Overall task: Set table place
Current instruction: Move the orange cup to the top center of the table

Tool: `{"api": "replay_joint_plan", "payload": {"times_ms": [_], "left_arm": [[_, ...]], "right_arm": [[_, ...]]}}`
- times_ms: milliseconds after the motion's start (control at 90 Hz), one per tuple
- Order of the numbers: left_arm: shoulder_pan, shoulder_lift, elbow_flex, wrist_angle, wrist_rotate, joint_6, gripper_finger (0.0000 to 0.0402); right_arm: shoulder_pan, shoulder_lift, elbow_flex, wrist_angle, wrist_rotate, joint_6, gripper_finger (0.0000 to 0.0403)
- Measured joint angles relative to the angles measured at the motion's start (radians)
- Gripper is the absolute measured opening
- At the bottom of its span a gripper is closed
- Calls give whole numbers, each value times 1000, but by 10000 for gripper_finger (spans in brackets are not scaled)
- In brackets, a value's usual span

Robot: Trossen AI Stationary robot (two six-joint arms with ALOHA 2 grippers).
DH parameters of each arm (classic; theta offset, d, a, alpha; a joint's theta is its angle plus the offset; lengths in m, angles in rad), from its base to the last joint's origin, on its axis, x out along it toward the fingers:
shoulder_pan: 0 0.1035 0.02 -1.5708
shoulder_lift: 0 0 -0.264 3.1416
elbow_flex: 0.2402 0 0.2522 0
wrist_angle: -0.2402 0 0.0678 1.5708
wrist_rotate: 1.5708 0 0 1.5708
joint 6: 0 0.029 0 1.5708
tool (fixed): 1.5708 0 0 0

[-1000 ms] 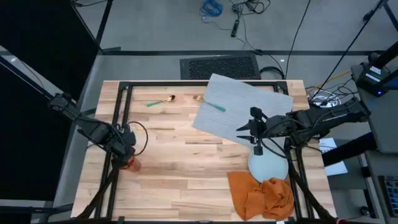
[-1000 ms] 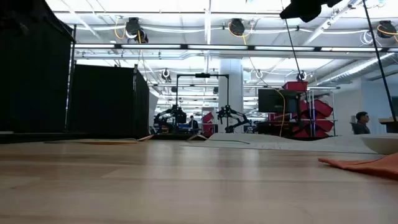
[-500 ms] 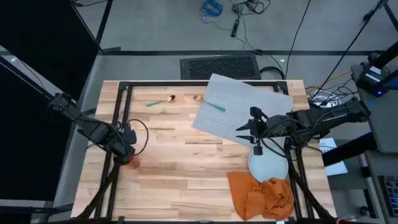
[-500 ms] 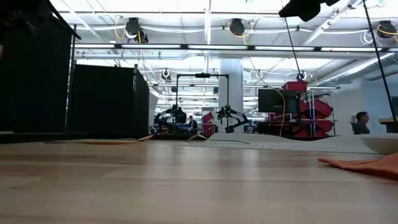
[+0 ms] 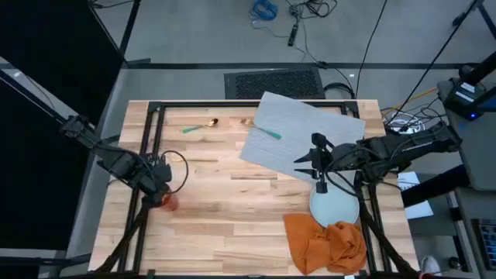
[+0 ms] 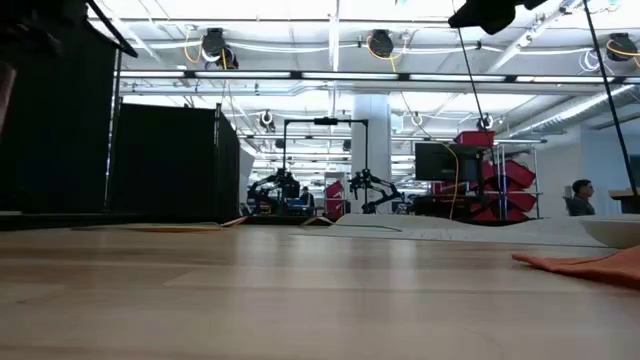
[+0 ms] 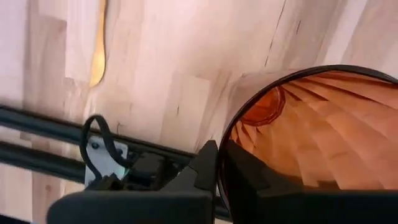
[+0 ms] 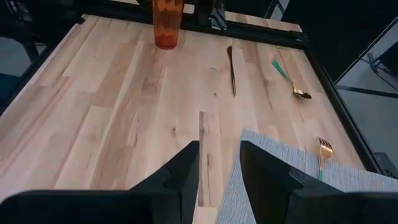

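Observation:
My left gripper (image 5: pixel 160 190) is at the table's (image 5: pixel 232 194) left side, shut on an orange ribbed cup (image 5: pixel 168 204), which also shows in the left wrist view (image 7: pixel 311 137) and far off in the right wrist view (image 8: pixel 168 22). My right gripper (image 5: pixel 304 166) hovers open over the near edge of the grey placemat (image 5: pixel 302 128), which lies flat and askew at the far right. In its own view the right gripper (image 8: pixel 219 168) has nothing between its fingers. A pale round plate (image 5: pixel 335 206) lies just near of it. My left gripper holds the cup by its rim (image 7: pixel 225 146), one finger inside the cup and one outside against the wall. The fingers come from above, pointing down. The cup stands upright below them; whether its base rests on the table I cannot tell.
A crumpled orange napkin (image 5: pixel 325 244) lies at the near right, touching the plate. A teal-handled spoon (image 5: pixel 198 127) lies at the far side, a teal-handled gold fork partly on the placemat, and a dark knife (image 8: pixel 231 68) in the middle. A black frame (image 5: pixel 151 139) borders the table.
My left gripper has shifted slightly toward the table's right edge with the orange cup, which stays upright in its hold.

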Motion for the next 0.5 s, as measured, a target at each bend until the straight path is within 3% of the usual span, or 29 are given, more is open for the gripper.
{"api": "replay_joint_plan", "payload": {"times_ms": [500], "left_arm": [[190,0,69,61,-115,251,0]], "right_arm": [[0,2,-9,4,1,0,102]]}}
